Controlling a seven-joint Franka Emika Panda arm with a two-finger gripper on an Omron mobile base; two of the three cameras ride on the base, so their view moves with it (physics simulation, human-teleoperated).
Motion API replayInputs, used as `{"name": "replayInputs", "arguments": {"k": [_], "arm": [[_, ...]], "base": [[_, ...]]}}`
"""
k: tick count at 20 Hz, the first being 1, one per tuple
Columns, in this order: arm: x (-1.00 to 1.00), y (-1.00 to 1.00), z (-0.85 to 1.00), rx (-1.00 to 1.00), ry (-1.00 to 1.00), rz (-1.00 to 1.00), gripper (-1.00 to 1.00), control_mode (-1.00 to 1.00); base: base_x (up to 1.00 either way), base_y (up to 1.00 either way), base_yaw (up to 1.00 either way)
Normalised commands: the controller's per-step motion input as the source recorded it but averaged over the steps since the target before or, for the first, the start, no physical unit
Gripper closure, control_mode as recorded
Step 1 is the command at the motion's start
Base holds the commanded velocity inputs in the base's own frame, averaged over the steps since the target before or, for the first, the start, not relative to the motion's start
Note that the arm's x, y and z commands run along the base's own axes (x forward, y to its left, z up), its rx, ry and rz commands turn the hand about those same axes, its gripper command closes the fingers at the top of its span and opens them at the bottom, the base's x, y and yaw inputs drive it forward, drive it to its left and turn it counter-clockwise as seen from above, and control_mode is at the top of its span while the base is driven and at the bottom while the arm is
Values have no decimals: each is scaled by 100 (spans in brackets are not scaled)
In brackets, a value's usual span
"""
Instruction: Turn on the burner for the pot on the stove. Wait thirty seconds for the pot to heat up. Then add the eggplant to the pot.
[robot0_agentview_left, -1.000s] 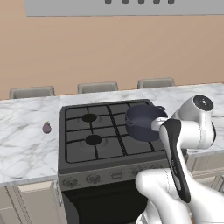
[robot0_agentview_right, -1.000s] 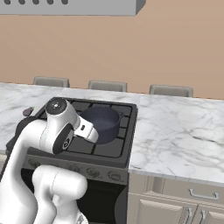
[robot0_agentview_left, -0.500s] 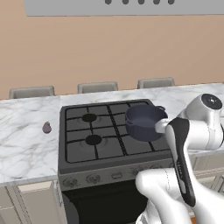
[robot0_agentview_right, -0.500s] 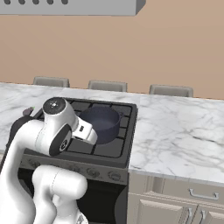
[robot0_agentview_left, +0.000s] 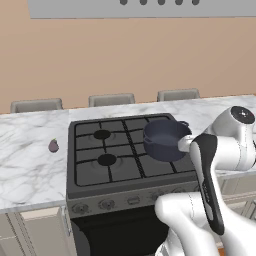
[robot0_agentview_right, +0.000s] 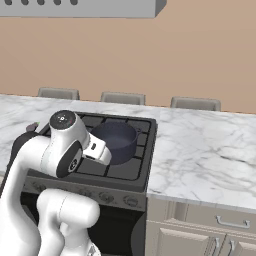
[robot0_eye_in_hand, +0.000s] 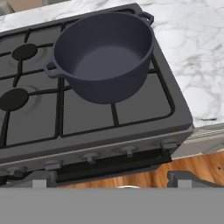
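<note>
The dark blue-grey pot (robot0_eye_in_hand: 105, 52) stands empty on the front right grate of the stove (robot0_eye_in_hand: 39, 118); it also appears in the base views, pot (robot0_agentview_left: 164, 139) and pot (robot0_agentview_right: 116, 141). My gripper (robot0_eye_in_hand: 112, 180) hovers in front of the stove's front edge, open, with its fingertips (robot0_eye_in_hand: 42, 179) wide apart and nothing between them. A row of knobs (robot0_eye_in_hand: 128, 152) runs along the stove front just beyond the tips. The small purple eggplant (robot0_agentview_left: 53, 145) lies on the marble counter left of the stove (robot0_agentview_left: 100, 150).
Marble counter (robot0_agentview_right: 200, 150) extends right of the stove (robot0_agentview_right: 142, 165), with cabinet drawers (robot0_agentview_right: 220, 222) below. Three chair backs (robot0_agentview_left: 111, 99) line the far side. A range hood (robot0_agentview_left: 140, 7) hangs above. My white arm (robot0_agentview_left: 220, 150) crosses the stove's right front corner.
My arm's upper joint has swung slightly outward, away from the stove's middle. Pot, eggplant and open jaws are unchanged.
</note>
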Motion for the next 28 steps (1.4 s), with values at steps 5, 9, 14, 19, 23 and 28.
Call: {"name": "replayInputs", "arguments": {"k": [5,9,14,19,23,28], "arm": [[0,0,0,0,0,0,-100,-100],[0,0,0,0,0,0,-100,-100],[0,0,0,0,0,0,-100,-100],[0,0,0,0,0,0,-100,-100],[0,0,0,0,0,0,-100,-100],[0,0,0,0,0,0,-100,-100]], "base": [[0,0,0],[0,0,0],[0,0,0],[0,0,0],[0,0,0],[0,0,0]]}}
